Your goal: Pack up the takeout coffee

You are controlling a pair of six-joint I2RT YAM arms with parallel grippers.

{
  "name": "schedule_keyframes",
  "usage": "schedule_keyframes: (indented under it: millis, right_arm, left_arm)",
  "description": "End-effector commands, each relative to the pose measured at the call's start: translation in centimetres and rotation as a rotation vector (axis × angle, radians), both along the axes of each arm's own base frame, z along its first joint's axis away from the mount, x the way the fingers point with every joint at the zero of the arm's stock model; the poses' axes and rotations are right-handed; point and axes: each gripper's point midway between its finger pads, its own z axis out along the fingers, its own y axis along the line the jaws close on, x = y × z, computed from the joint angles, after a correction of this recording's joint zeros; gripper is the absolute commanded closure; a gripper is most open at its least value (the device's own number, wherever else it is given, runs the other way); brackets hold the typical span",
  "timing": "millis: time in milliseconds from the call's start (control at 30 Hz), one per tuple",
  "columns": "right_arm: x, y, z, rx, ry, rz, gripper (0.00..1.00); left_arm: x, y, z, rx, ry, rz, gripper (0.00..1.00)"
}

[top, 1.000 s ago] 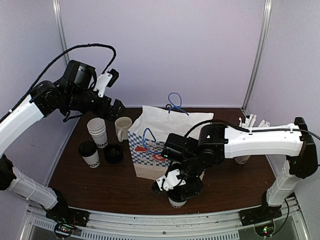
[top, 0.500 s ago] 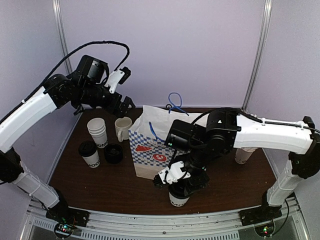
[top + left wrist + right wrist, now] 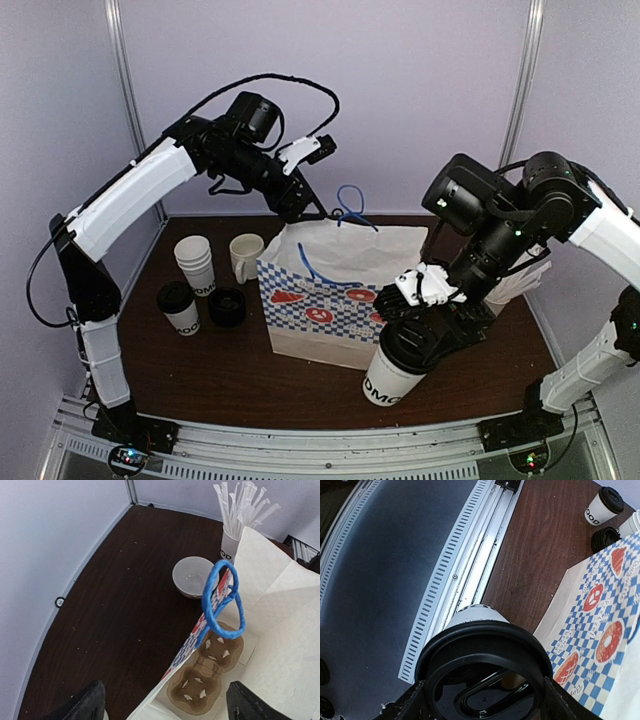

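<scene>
Three lilac walls [image 3: 400, 90] closed in the dark brown table [image 3: 200, 360] seen from above. My right gripper [image 3: 412, 345] clamped the takeout coffee [image 3: 385, 380], tilted, just beside the checkered bag [image 3: 320, 310]. Through my left wrist, my left gripper [image 3: 162, 707] stood spread wide and empty, the bag's blue handle [image 3: 220, 605] ahead of it. Through my right wrist, my fingers [image 3: 410, 702] pinched the coffee's black lid [image 3: 485, 665] from both sides, above the edge rail [image 3: 470, 575].
</scene>
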Motion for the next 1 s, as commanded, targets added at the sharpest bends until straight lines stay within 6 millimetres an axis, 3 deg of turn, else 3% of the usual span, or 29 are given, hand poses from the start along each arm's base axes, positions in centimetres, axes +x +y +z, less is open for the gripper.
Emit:
schedule_keyframes:
  millis: [0,133,267,367,433,467,567,600,733,967]
  right_arm:
    - [0.7,-2.1,2.1,0.053,0.013,-0.046,0.36]
    - [1.4,-3.4,5.9,0.168,0.003,-0.091,0.36]
    - [1.3,-3.3,10.8,0.309,-0.005,-0.083,0.37]
    - [2.2,-2.7,12.8,0.360,-0.029,-0.091,0.37]
    - [3.4,-2.3,13.6,0.382,-0.061,-0.120,0.37]
    - [4.1,-2.2,13.9,0.389,-0.073,-0.136,0.37]
    - [6.8,-1.6,14.2,0.402,-0.103,-0.216,0.37]
    - [7.8,-1.3,14.1,0.402,-0.115,-0.241,0.37]
    - [11.2,-0.6,13.3,0.383,-0.146,-0.338,0.37]
    - [14.8,-0.3,13.0,0.378,-0.167,-0.443,0.36]
  left_arm:
    - [-2.2,-1.2,-1.5,0.005,0.096,-0.173,0.14]
    - [-1.6,-1.9,-2.7,0.010,0.116,-0.174,0.22]
    - [-0.4,-2.4,-3.3,0.024,0.083,-0.162,0.33]
    - [0.3,-2.6,-3.3,0.037,0.048,-0.164,0.46]
    - [0.3,-2.7,-3.3,0.040,0.034,-0.179,0.48]
    - [0.3,-2.7,-3.3,0.040,0.029,-0.185,0.46]
    - [0.5,-2.6,-3.4,0.053,0.002,-0.191,0.19]
    - [0.6,-2.5,-3.5,0.066,-0.011,-0.194,0.18]
    - [0.1,-2.3,-4.4,0.101,-0.025,-0.254,0.20]
    - [-0.8,-2.4,-5.8,0.139,0.009,-0.301,0.36]
